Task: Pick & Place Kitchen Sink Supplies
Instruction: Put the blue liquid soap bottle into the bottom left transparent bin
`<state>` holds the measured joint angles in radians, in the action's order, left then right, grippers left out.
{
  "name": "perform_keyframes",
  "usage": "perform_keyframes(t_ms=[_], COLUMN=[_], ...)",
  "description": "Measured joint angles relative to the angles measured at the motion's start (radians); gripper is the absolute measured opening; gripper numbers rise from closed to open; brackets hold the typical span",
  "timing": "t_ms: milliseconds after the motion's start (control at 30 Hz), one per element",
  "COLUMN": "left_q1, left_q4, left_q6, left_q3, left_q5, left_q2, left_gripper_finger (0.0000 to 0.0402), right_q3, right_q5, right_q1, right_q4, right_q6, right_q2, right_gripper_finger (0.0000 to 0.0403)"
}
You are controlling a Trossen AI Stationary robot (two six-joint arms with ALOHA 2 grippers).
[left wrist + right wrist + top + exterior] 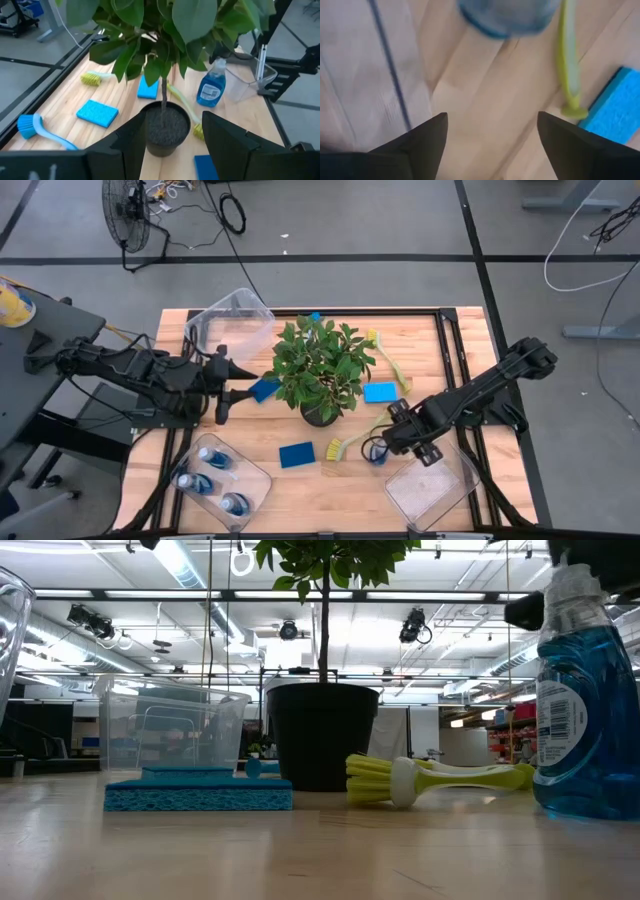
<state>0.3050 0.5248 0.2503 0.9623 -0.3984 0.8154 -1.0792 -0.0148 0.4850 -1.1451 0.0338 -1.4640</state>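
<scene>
Here's the wooden tabletop (300, 480) seen from above, with the potted plant (322, 370) dead centre. A clear bin (232, 325) stands upright at eleven o'clock of the plant; another bin (222, 480) at seven o'clock holds three blue bottles (212, 458) lying flat, their long axes roughly parallel, running from ten o'clock toward four. A third, clear bin (432, 488) sits at five o'clock.

The left arm reaches in from nine o'clock; its left claw (222, 388) is spread, and whether the blue sponge (265, 390) at its tips is gripped I cannot tell. The right claw (385, 442) hovers at four o'clock of the plant, fingers released and wide, right over an upright blue bottle (585, 710), cap pointing straight up, just beside the bin's edge.

One yellow-green brush (352, 442) lies at five o'clock, bristle head toward the near edge, handle running up toward two o'clock. A second brush (390, 360) lies at two o'clock, head at the far end. Flat sponges rest at three o'clock (380, 392) and six o'clock (296, 455). A blue brush (37, 129) lies at the far edge.
</scene>
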Motion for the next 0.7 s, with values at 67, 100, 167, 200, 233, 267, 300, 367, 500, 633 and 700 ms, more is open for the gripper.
perform_keyframes(t_ms=[67, 100, 167, 200, 233, 267, 300, 367, 500, 633, 700], left_q1=[0.0, 0.0, 0.0, 0.0, 0.0, 0.0, 0.0, 0.0, 0.0, 0.0, 0.0], left_q4=[-0.002, -0.005, -0.014, -0.016, -0.019, -0.02, -0.021, -0.024, -0.025, -0.026, -0.026], left_q6=[0.001, 0.001, 0.001, 0.001, 0.001, 0.001, 0.001, 0.001, 0.001, 0.001, 0.0], left_q3=[0.0, 0.0, 0.0, 0.0, 0.0, 0.0, 0.0, 0.0, 0.0, 0.0, 0.0], left_q5=[-0.006, -0.007, -0.008, -0.008, -0.008, -0.008, -0.008, -0.008, -0.008, -0.008, -0.008], left_q2=[0.0, 0.0, 0.0, 0.0, 0.0, 0.0, 0.0, 0.0, 0.0, 0.0, 0.0], left_gripper_finger=[0.0194, 0.0194, 0.0194, 0.0194, 0.0194, 0.0194, 0.0194, 0.0194, 0.0194, 0.0194, 0.0194], right_q3=[0.01, 0.015, 0.017, 0.017, 0.017, 0.017, 0.017, 0.017, 0.039, 0.124, 0.168], right_q5=[0.006, 0.014, 0.034, 0.046, 0.058, 0.07, 0.077, 0.087, 0.086, 0.085, 0.082], right_q1=[0.0, -0.003, -0.012, -0.02, -0.031, -0.042, -0.053, -0.079, -0.138, -0.199, -0.227], right_q4=[-0.026, -0.041, -0.076, -0.088, -0.097, -0.103, -0.102, -0.091, -0.049, 0.032, 0.085], right_q6=[0.035, 0.055, 0.078, 0.087, 0.094, 0.099, 0.104, 0.114, 0.152, 0.167, 0.182], right_q2=[0.029, 0.045, 0.084, 0.107, 0.132, 0.156, 0.18, 0.226, 0.309, 0.392, 0.426], right_gripper_finger=[0.0301, 0.0299, 0.0295, 0.0293, 0.0291, 0.0289, 0.0288, 0.0286, 0.0286, 0.0286, 0.0286])
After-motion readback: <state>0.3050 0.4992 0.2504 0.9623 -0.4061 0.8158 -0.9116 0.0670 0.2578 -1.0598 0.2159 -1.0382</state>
